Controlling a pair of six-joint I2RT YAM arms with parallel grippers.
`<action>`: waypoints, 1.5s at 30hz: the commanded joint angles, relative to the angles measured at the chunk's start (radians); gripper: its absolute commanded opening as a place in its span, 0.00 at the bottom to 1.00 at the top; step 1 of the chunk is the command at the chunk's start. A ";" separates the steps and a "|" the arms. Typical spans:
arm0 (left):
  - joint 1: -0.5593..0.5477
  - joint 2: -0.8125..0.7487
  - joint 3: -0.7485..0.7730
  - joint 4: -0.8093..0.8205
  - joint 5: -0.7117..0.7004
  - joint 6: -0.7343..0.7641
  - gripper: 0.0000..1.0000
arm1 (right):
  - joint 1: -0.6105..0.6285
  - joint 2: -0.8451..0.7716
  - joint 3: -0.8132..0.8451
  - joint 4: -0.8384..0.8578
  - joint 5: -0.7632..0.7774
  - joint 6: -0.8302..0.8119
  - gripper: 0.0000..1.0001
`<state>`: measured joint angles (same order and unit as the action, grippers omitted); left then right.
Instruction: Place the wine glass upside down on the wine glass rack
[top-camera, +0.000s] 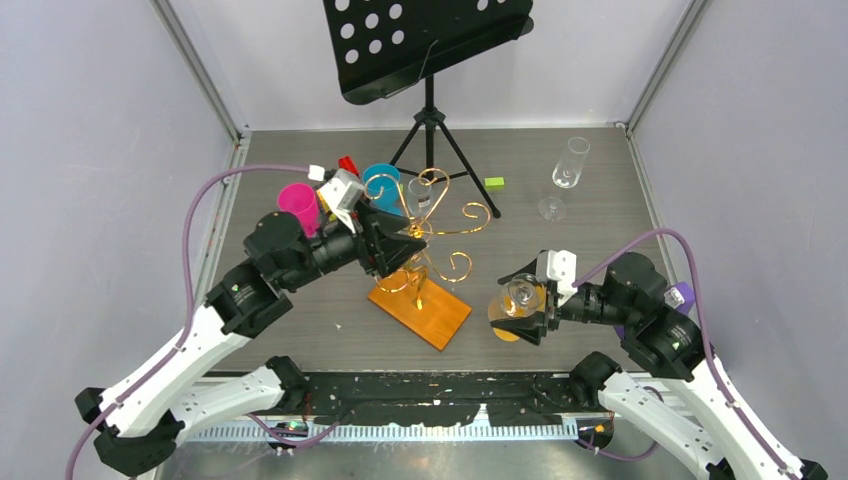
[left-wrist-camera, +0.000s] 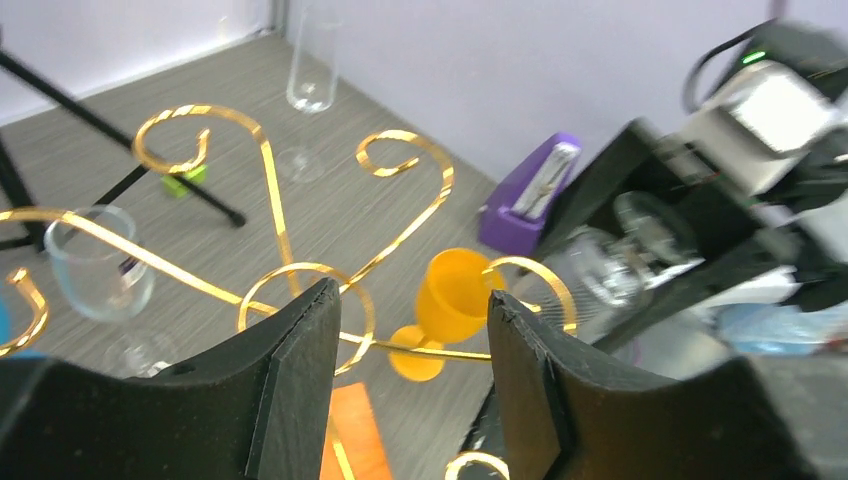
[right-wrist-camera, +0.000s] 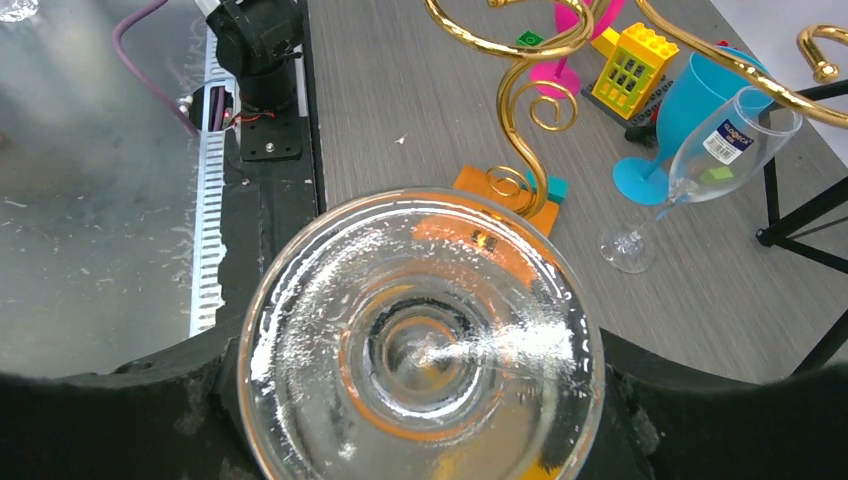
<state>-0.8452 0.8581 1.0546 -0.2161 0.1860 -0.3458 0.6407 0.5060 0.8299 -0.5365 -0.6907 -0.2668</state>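
My right gripper (top-camera: 520, 300) is clamped across the wine glass (right-wrist-camera: 420, 340), right of the rack (top-camera: 425, 310) and clear of its loops, with bare table between them. Only the right wrist view shows the glass end-on, filling the gap between the fingers. My left gripper (left-wrist-camera: 410, 390) stands partly open and empty, hard against the rack's left side, with the elbow bent and the forearm reaching across. Its wrist view shows an orange goblet (left-wrist-camera: 455, 300) beyond the rack.

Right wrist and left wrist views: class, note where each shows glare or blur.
Right wrist view: white glare streaks the foot of the wine glass, low in the frame; left wrist view: the wine glass rack reads crisp, the right side smeared.
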 joint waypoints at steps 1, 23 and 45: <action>-0.005 -0.024 0.109 0.043 0.145 -0.179 0.55 | 0.006 0.010 0.034 0.087 0.041 0.026 0.05; -0.156 0.377 0.358 0.193 0.282 -0.848 0.40 | 0.007 0.193 0.374 -0.015 0.203 -0.237 0.05; -0.209 0.483 0.394 0.165 0.233 -0.882 0.17 | 0.007 0.218 0.367 -0.003 0.234 -0.268 0.05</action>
<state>-1.0443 1.3460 1.4212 -0.0727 0.4507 -1.2072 0.6422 0.7166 1.1576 -0.6380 -0.4747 -0.5282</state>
